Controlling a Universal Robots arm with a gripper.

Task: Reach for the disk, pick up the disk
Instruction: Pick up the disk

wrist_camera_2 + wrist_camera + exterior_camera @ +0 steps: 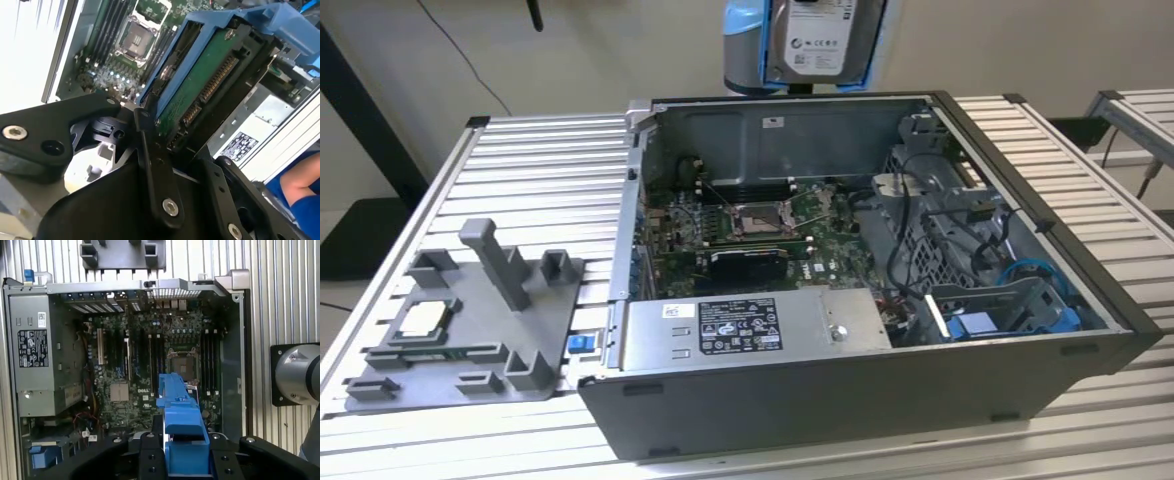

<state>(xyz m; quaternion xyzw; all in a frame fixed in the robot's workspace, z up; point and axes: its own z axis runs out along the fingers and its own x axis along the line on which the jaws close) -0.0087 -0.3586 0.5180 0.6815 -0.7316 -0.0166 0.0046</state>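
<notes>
The disk, silver-grey with a white label in a bright blue frame, hangs upright above the back wall of the open computer case in the exterior view. In the second wrist view its green circuit-board side faces the camera, and my gripper is shut on it, black fingers pressing its lower end. The first wrist view shows the blue frame edge-on, clamped between the gripper's black fingers high above the motherboard.
The case holds a motherboard, a processor socket, a power supply, cables and a blue bracket. A grey fixture with a small square chip lies on the slatted table, at the exterior view's left. A person's arm in a blue sleeve is nearby.
</notes>
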